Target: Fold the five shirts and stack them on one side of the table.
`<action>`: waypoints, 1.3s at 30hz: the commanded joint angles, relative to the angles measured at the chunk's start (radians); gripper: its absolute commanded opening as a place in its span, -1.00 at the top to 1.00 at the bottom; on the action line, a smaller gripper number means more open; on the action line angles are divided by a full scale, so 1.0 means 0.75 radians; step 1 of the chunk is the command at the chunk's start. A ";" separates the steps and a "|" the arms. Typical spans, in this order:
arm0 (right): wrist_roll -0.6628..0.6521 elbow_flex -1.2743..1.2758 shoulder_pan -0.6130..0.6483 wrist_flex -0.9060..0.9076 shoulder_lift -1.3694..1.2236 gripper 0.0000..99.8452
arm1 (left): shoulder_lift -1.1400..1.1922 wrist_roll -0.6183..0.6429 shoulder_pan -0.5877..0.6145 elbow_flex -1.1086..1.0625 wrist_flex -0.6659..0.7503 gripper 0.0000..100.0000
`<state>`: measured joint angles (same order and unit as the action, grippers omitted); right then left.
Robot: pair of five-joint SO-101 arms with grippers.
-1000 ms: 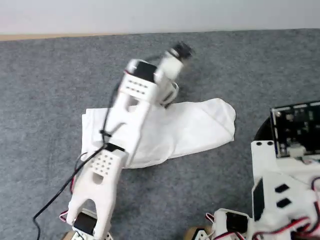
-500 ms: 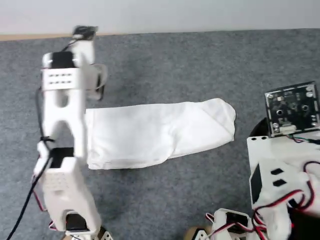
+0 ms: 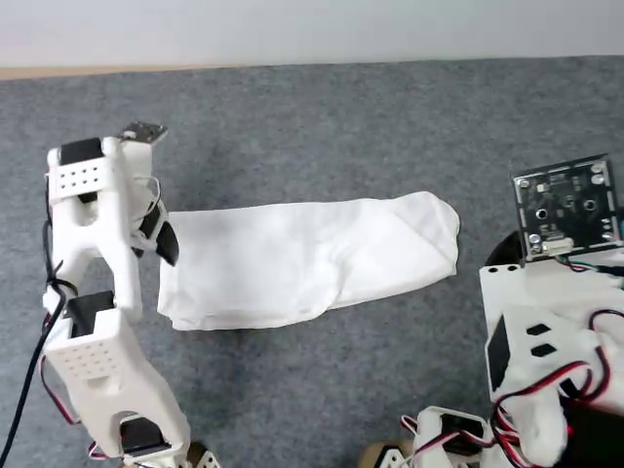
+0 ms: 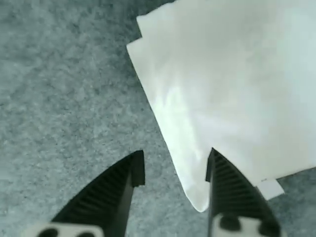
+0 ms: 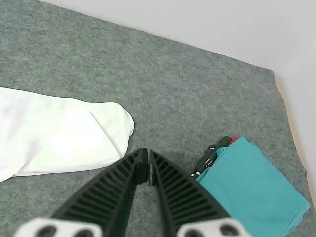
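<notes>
Near right gripper point(image 5: 148, 168): teal shirt point(image 5: 252, 185); left gripper point(image 4: 173, 170) spread at white shirt point(image 4: 232, 79) corner.

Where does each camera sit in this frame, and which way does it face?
High view: fixed overhead, looking down on the grey mat and white shirt; left arm and right arm show.
Left wrist view: on the left arm, looking down at the shirt's corner; open left gripper shows.
Right wrist view: on the right arm, looking across the mat at a teal shirt; shut right gripper shows.
Shared: all three show the white shirt.
</notes>
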<state>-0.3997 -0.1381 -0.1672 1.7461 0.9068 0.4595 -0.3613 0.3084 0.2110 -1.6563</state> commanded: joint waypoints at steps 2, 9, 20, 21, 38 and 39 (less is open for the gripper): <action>-0.010 -0.002 -0.015 0.030 0.001 0.98 | -0.086 -0.018 0.004 -0.099 0.110 0.58; -0.010 -0.002 -0.015 0.030 0.003 0.98 | -0.086 -0.018 0.000 -0.247 0.262 0.58; -0.010 -0.008 -0.015 0.030 0.005 0.98 | 0.053 -0.008 -0.104 -0.263 0.288 0.58; -0.010 -0.010 -0.015 0.030 0.005 0.98 | 0.076 0.006 -0.096 -0.222 0.254 0.58; -0.012 -0.010 -0.015 0.032 0.005 0.98 | 0.391 -0.027 -0.147 0.118 0.004 0.99; -0.012 -0.010 -0.015 0.032 0.005 0.98 | 0.389 -0.027 -0.149 0.116 -0.002 0.99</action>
<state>-0.4012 -0.1381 -0.1672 1.7461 0.9068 0.7296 -0.3675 0.1918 0.2816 -1.6609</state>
